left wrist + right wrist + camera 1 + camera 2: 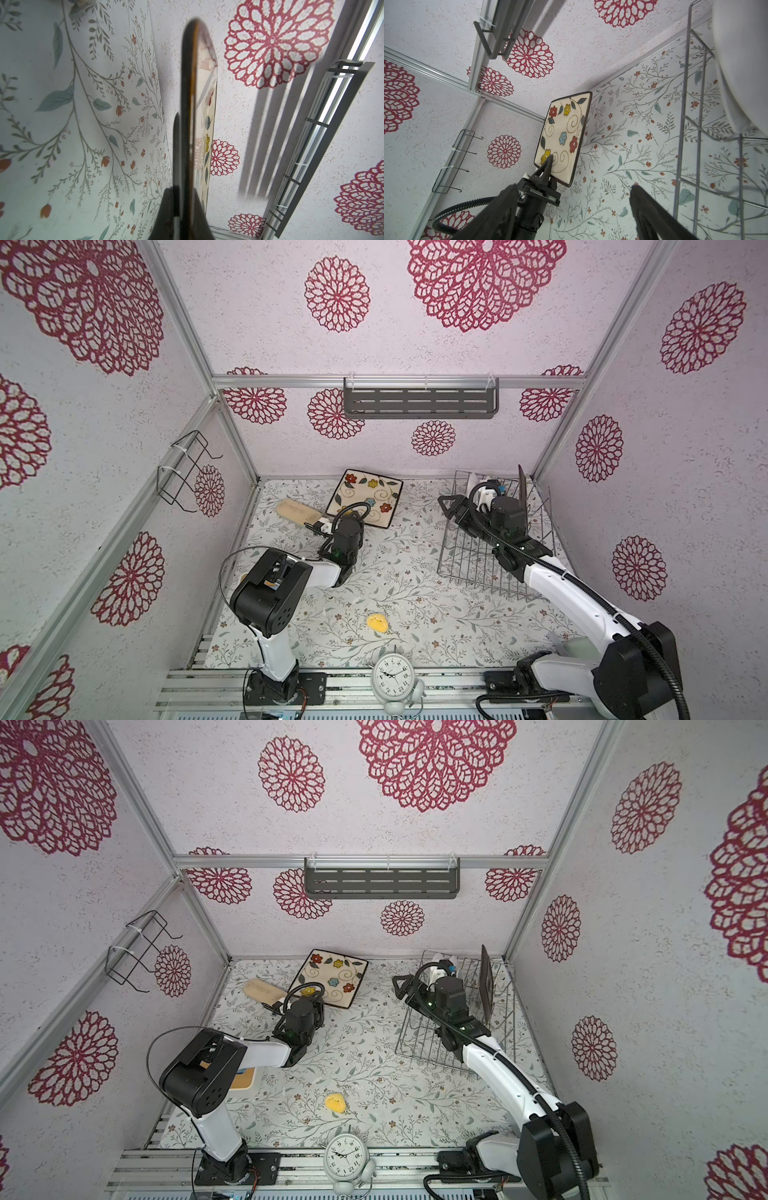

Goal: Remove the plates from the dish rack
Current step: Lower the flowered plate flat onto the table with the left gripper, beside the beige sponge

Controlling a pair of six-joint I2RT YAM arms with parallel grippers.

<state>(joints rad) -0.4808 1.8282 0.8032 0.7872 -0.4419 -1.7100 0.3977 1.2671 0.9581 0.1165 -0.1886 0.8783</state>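
At the near edge of the table [395,572] an alarm clock [392,676] is set, and a small yellow piece [377,623] is seen just beyond it, well apart from the plates.

Further in, left of the middle, the left pincer [549,160] is closed on the near edge of the flowered square plate [365,495]. The plate is held tilted, its cream face turned up and toward the right side, its far corner close to the table's far edge. Whether it touches the table cannot be told.

Along the right edge the dish rack [469,568] is placed, reaching to the far right corner. The right pincer [573,187] is held at the rack's left side, toward its far end, with the jaws spread wide. A dark square plate [523,499] is stood upright in the tines near the rack's far right side. A white plate [737,62] is lodged at the rack's far end, just beside the right pincer and outside its jaws, largely hidden by the arm in both top views.
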